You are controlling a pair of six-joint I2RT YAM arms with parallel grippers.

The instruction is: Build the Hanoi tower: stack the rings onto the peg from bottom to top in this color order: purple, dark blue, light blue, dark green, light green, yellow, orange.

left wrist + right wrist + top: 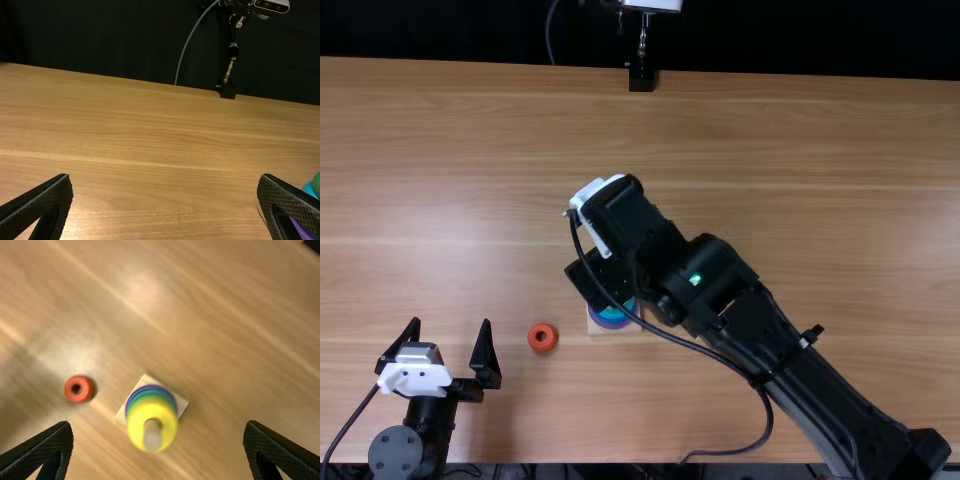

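"What's the right gripper (597, 281) doing?"

"Hanging above the peg (152, 435), released, its fingers spread wide."

"What's on the peg?"

"The yellow ring (135, 432) tops green, blue and purple ones. The square base (182, 405) pokes its corners out round them."

"And the orange ring (87, 390)?"

"Flat on the table (770, 150), near the base, a strip of wood between."

"The left gripper (451, 321)?"

"Also spread open, farther left, towards the near edge. Beyond the base, a broad stretch of wood runs to the far edge."
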